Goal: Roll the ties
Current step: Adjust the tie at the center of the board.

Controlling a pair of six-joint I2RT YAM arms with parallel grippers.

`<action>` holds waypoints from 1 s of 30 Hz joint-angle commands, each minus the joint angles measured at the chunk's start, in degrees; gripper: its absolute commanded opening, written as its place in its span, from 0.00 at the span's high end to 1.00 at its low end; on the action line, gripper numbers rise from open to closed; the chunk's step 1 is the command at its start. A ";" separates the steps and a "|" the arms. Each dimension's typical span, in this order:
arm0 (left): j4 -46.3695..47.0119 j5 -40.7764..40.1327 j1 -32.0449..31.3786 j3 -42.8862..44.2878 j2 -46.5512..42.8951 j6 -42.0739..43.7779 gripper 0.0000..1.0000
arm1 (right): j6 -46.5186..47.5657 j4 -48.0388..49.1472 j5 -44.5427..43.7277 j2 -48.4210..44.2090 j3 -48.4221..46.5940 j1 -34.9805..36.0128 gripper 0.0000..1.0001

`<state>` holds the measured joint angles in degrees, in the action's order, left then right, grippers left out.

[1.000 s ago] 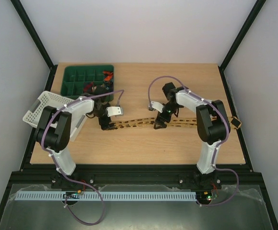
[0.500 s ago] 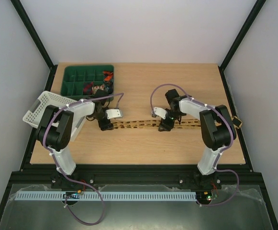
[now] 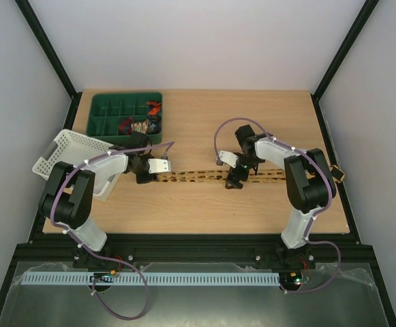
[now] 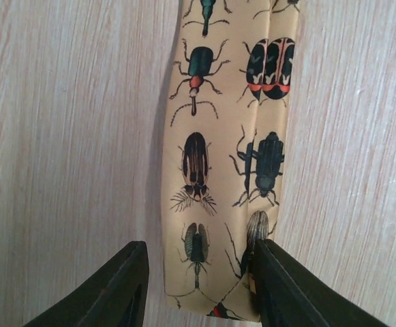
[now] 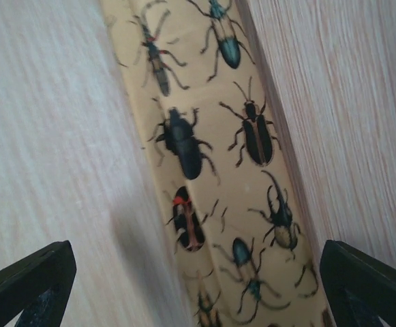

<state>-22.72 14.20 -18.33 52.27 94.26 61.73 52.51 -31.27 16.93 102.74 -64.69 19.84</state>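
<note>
Tan-gold tie stretched out long and flat on the wooden table, running left to right across its middle between the two arms; printed with rows of small dark beetles, some marked red or teal, clear in both wrist views; right part passing under the right arm towards the table's right edge.

Left gripper down at the tie's left end; seen from its wrist, jaws partly closed and straddling that end, the right-hand finger at the fabric's edge, the left-hand one over bare wood just beside it; no firm pinch visible.

Right gripper low over the tie further along its length; seen from its wrist, jaws spread wide, one dark fingertip at each lower corner, the strip lying loose between them, nothing held.

Further back on the left: green compartment tray with small mixed items in some cells; white slotted basket overhanging the table's left edge.
</note>
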 commanded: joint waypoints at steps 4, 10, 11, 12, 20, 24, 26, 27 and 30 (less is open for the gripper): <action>0.78 0.30 0.68 -0.39 -1.30 2.16 0.53 | 2.85 -3.42 -1.41 6.01 -3.87 -0.39 0.02; -5.22 3.59 1.01 2.75 -0.36 1.82 0.22 | 2.59 -3.10 -1.55 5.97 -2.20 -0.31 0.33; -6.39 4.44 1.11 3.52 0.23 1.22 0.20 | 2.41 -2.32 -1.55 5.31 -1.38 -0.31 0.35; -7.22 5.11 1.18 4.34 1.16 0.60 0.18 | 2.34 -1.50 -1.61 4.81 -0.42 -0.28 0.37; -7.69 6.80 0.02 8.47 8.37 -4.23 0.20 | 1.98 2.38 -3.51 0.90 6.22 -0.32 0.47; -9.31 7.00 -0.93 9.56 10.57 -3.27 0.21 | 1.27 2.88 -4.42 0.21 8.06 -0.28 0.52; -9.09 6.34 -1.59 9.06 10.94 -2.44 0.26 | 0.94 3.60 -4.73 -0.20 8.58 -0.27 0.54; -8.21 5.63 -1.81 8.55 10.95 -2.26 0.31 | 0.74 3.97 -5.13 -0.20 8.77 -0.32 0.55; -3.70 2.97 -1.77 7.46 10.66 -3.35 0.49 | -0.21 6.05 -7.15 0.47 8.51 -0.38 0.57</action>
<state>-28.82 18.94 -19.75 60.58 104.12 58.70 54.00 -22.24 13.87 101.86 -58.57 19.51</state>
